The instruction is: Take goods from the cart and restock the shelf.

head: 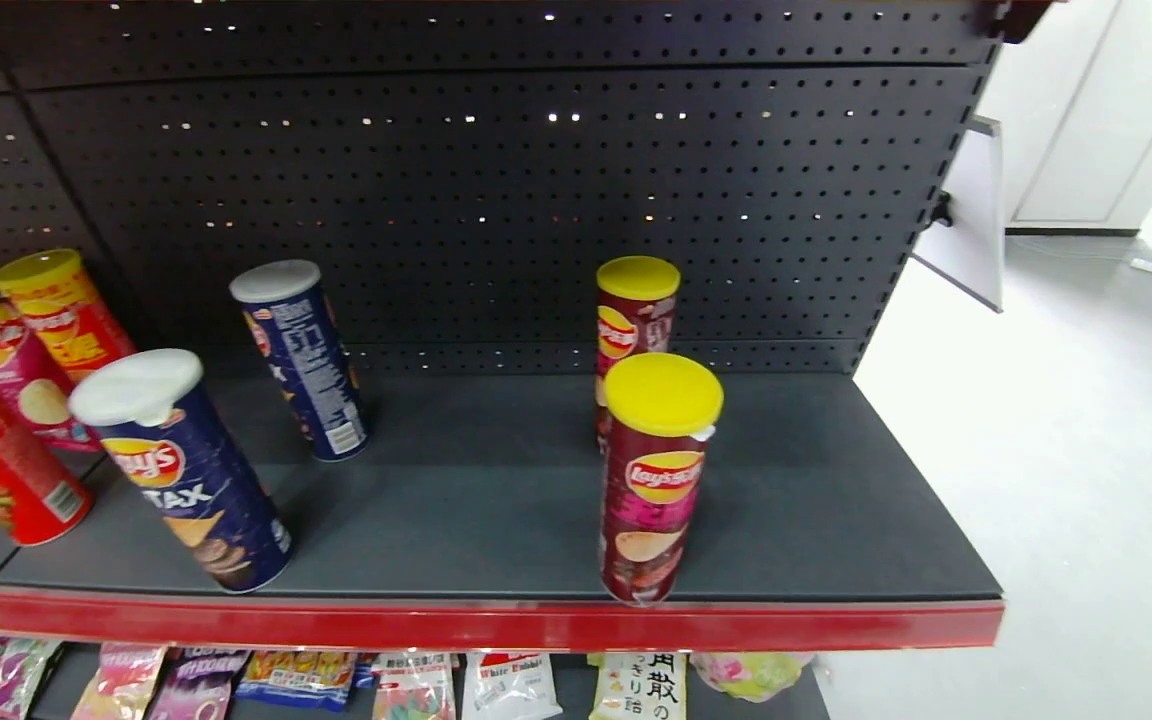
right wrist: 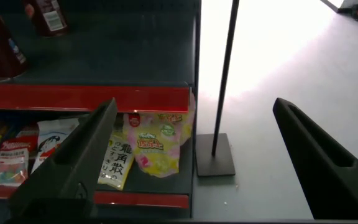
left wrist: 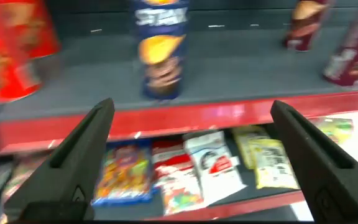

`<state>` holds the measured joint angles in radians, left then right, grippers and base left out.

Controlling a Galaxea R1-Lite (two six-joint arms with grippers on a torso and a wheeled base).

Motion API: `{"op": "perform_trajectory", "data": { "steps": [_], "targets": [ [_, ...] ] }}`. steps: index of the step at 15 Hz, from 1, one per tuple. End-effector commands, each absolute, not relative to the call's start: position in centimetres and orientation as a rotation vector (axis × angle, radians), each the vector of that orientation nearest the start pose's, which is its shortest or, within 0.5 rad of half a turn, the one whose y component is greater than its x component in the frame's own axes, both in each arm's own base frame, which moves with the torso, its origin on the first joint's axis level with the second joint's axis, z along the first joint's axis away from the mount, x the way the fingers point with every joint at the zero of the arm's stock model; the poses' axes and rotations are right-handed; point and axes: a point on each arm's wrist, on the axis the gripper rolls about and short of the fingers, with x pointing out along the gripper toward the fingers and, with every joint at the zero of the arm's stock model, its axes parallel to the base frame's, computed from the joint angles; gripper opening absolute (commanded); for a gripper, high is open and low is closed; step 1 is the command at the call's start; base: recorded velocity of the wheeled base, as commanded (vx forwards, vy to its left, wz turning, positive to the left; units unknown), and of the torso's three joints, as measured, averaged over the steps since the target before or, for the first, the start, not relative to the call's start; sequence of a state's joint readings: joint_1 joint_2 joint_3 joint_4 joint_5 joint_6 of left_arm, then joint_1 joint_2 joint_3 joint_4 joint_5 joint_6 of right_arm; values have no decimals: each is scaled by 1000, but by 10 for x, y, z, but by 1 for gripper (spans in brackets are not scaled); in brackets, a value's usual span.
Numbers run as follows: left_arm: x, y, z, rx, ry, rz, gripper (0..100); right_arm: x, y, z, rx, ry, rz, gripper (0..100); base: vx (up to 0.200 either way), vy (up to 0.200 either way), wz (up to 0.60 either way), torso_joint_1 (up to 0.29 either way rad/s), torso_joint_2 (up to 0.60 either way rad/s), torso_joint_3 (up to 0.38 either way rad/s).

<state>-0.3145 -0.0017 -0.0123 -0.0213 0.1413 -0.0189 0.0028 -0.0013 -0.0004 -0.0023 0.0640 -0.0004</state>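
I am holding my left pincer (left wrist: 191, 106) and right pincer (right wrist: 196, 102) spread open and empty before the grey, red-edged metal shelf (head: 496, 500) of upright cardboard crisp tubes (head: 658, 480), so I'm likely needing another from the cart next.

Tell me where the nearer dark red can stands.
In the head view, the nearer dark red can stands upright right of centre on the shelf, at its red front edge, with the second dark red can behind it.
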Motion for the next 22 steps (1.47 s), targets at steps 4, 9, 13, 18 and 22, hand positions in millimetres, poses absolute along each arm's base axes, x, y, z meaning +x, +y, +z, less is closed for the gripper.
{"op": "perform_trajectory", "data": {
  "steps": [4, 9, 13, 18, 22],
  "targets": [
    [-22, 8, 81, -18, -46, -267, 100, -23, 1, 76, 3, -3, 67, 100, 0, 0, 0, 0, 0, 0],
    [-22, 8, 76, 11, 0, -287, 100, -23, 1, 76, 5, -3, 68, 100, 0, 0, 0, 0, 0, 0],
    [-22, 8, 76, 9, 0, -284, 100, -23, 1, 76, 3, -3, 67, 100, 0, 0, 0, 0, 0, 0],
    [-22, 7, 76, 12, 6, -282, 100, -23, 1, 76, 5, -3, 68, 100, 0, 0, 0, 0, 0, 0],
    [-17, 6, 77, 20, 69, -263, 100, -23, 1, 76, 5, -3, 68, 100, 0, 0, 0, 0, 0, 0]
  ]
}}
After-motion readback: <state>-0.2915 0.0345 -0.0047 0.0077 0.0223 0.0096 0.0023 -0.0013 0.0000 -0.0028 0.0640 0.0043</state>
